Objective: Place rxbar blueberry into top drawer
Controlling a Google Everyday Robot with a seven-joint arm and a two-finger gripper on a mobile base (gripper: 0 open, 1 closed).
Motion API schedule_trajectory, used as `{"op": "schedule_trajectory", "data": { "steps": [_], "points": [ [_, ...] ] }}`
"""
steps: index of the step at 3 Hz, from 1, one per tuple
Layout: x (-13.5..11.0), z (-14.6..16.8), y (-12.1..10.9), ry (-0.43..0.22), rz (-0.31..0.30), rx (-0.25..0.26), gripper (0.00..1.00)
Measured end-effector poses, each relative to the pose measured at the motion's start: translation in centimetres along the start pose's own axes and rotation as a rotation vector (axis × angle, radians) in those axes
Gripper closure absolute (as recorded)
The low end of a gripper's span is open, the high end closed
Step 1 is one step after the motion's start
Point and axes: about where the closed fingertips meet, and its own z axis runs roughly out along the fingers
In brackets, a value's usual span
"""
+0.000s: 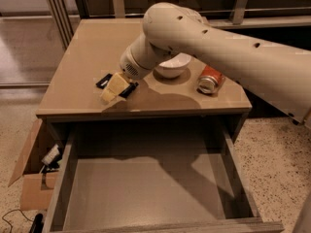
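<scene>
The rxbar blueberry [103, 80] is a dark flat bar lying on the tan cabinet top [82, 57], near its front left. Only its two ends show, on either side of my gripper. My gripper [114, 88], with pale yellow tips, is down on the middle of the bar and covers it. The top drawer [146, 188] is pulled wide open below the cabinet front, and its grey-beige bottom is bare.
A white bowl [173, 65] stands behind my wrist. An orange-red soda can [210, 79] lies on its side at the right of the top. An open cardboard box [34, 178] sits on the floor left of the drawer. My arm [233, 52] spans the right side.
</scene>
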Motion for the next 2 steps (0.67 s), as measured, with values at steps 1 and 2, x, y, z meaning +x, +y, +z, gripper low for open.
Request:
{"op": "schedule_trajectory", "data": {
  "steps": [1, 2],
  "points": [
    [0.8, 1.7, 0.4, 0.013, 0.023, -0.024, 0.00],
    [1.6, 2.7, 0.8, 0.024, 0.044, -0.040, 0.00]
  ]
}}
